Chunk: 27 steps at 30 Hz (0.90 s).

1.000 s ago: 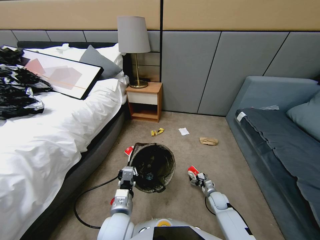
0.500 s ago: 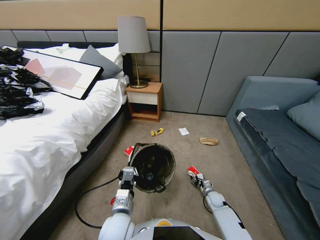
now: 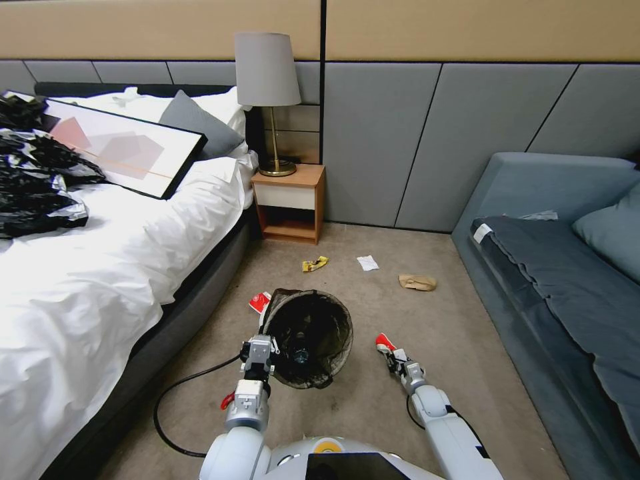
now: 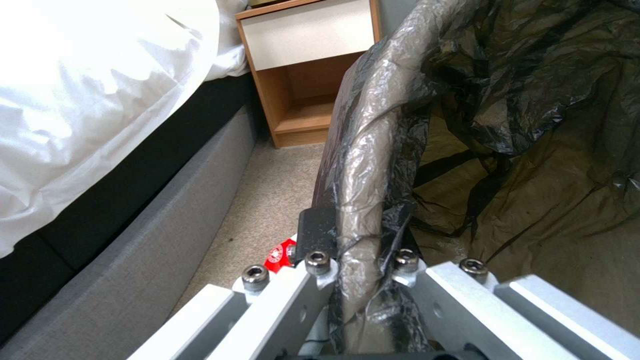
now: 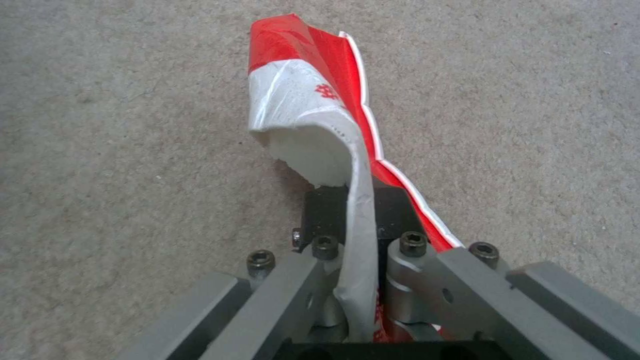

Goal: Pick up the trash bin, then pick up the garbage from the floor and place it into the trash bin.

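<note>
Fingers of the right gripper (image 5: 360,225) pinch a red-and-white snack packet (image 5: 313,110) just above the carpet (image 3: 373,407), right of the trash bin (image 3: 310,337). The left gripper (image 4: 357,235) clamps the bin's bagged rim. I'd say we're mid-pickup; next the packet needs carrying left over the bin's mouth. Farther off lie a yellow wrapper (image 3: 315,264), white scrap (image 3: 367,263) and brown paper bag (image 3: 417,283).

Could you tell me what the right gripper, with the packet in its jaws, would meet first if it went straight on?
Probably bare carpet: the right gripper, shut on the red-and-white packet, points forward and down at the floor.
</note>
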Available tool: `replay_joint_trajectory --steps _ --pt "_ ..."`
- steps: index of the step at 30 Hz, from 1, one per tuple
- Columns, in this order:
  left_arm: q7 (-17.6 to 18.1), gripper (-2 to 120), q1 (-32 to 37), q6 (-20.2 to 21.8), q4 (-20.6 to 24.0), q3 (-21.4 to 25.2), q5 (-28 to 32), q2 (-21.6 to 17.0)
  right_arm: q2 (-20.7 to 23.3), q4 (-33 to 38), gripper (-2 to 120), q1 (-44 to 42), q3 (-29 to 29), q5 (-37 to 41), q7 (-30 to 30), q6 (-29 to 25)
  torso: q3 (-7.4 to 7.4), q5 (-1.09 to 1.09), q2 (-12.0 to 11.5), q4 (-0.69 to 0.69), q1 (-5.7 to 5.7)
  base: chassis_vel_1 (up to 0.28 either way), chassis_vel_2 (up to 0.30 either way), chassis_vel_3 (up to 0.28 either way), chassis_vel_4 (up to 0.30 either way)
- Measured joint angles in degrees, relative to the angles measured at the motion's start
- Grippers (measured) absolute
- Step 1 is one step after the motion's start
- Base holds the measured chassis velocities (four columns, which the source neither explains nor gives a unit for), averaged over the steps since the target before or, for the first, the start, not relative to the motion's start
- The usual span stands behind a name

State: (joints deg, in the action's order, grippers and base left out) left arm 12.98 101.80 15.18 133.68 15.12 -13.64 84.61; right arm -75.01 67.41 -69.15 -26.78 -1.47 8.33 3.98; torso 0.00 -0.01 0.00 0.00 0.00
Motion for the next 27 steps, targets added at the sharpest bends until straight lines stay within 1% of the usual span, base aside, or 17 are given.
replay_joint_trajectory --steps 9,16,17,19,20,21,23,24,25,27 --pt "-0.02 0 -0.07 0.04 0.00 -0.21 0.01 -0.30 0.16 1.51 0 -1.32 -0.24 0.06 -0.13 -0.44 0.00 0.02 0.00 0.01 0.00 0.000 0.000 0.000 0.000" --pt "-0.07 0 -0.28 0.06 -0.11 -0.36 0.00 -0.20 0.26 6.29 0 -2.78 -0.82 2.06 -2.45 -1.50 0.00 0.02 0.00 0.01 0.00 0.000 0.000 0.000 0.000" --pt "-0.07 0 -0.36 0.06 -0.27 -0.36 0.00 -0.14 0.17 9.39 0 -3.87 -0.93 3.51 -2.99 -2.80 0.00 0.01 0.00 -0.01 0.00 0.000 0.000 0.000 0.000" --pt "-0.09 0 -0.45 0.06 -0.47 -0.35 -0.03 -0.02 -0.03 14.54 0 -5.69 -1.03 5.10 -2.89 -7.26 0.00 0.00 0.00 0.01 0.00 0.000 0.000 0.000 0.000" --pt "-0.09 0 -0.45 0.06 -0.47 -0.35 -0.03 -0.02 -0.03 14.54 0 -5.69 -1.03 5.10 -2.89 -7.26 0.00 0.00 0.00 0.01 0.00 0.000 0.000 0.000 0.000" --pt "-0.13 0 -0.44 0.06 -0.56 -0.41 -0.16 -0.02 -0.14 17.27 0 -6.50 -1.06 6.07 -2.37 -9.57 0.00 0.02 0.00 -0.01 0.00 0.000 0.000 0.000 0.000" --pt "-0.23 0 -0.41 0.06 -0.77 -0.63 -0.42 0.00 -0.19 22.31 0 -7.60 -1.05 7.95 -0.83 -12.53 0.00 0.01 0.00 0.00 0.00 0.000 0.000 0.000 0.000" --pt "-0.23 0 -0.41 0.06 -0.77 -0.63 -0.42 0.00 -0.19 22.31 0 -7.60 -1.05 7.95 -0.83 -12.53 0.00 0.01 0.00 0.00 0.00 0.000 0.000 0.000 0.000" --pt "-0.26 0 -0.39 0.06 -0.85 -0.68 -0.47 0.03 -0.19 24.48 0 -8.06 -1.04 8.76 0.14 -13.68 0.00 -0.02 0.00 0.00 0.00 0.000 0.000 0.000 0.000" --pt "-0.28 0 -0.39 0.06 -0.99 -0.71 -0.56 0.09 -0.12 29.33 0 -9.03 -1.04 10.70 2.40 -15.64 0.00 0.02 0.00 0.00 0.00 0.000 0.000 0.000 0.000"
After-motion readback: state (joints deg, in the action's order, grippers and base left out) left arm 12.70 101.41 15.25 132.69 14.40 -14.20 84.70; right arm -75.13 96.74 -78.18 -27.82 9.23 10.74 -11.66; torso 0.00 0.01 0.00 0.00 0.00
